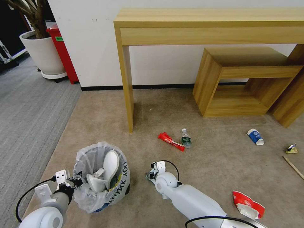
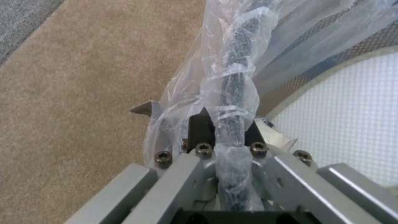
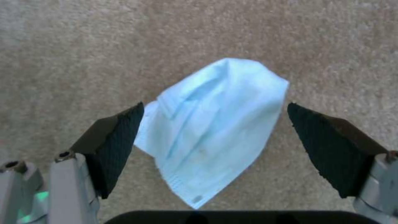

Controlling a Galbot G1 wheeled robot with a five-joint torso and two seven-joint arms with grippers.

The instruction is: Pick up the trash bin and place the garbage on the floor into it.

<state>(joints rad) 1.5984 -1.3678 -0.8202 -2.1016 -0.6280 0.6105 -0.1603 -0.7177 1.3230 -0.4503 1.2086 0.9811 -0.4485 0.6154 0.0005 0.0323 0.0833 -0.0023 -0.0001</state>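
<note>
**Inspector:** Your left gripper (image 2: 224, 130) is clamped on the rim of the bin (image 1: 101, 177), fingers (image 2: 199, 130) pinching the crinkled, translucent bag over the black edge. The bin sits low on the left above the floor (image 1: 202, 158), a beige short-pile carpet. White slippers (image 1: 109, 166) with a waffle texture stand inside.

**Operator:** And the right side?

**Inspector:** Your right gripper (image 3: 215, 137) points down at the carpet, its ribbed black pads (image 3: 120, 140) spread wide either side of a creased, pale blue mask (image 3: 215, 130), not touching it.

**Operator:** What else is around?

**Inspector:** Ahead lie a red wrapper (image 1: 171, 141) touching a small bottle (image 1: 186, 138); further right, a blue-white cup (image 1: 255, 136) on its side, a crumpled scrap (image 1: 291, 148) and a wooden stick (image 1: 294, 167). A red-white packet (image 1: 248, 204) lies by your right arm. A wooden desk (image 1: 209, 25) and a stool (image 1: 243, 79) stand against the wall.
</note>
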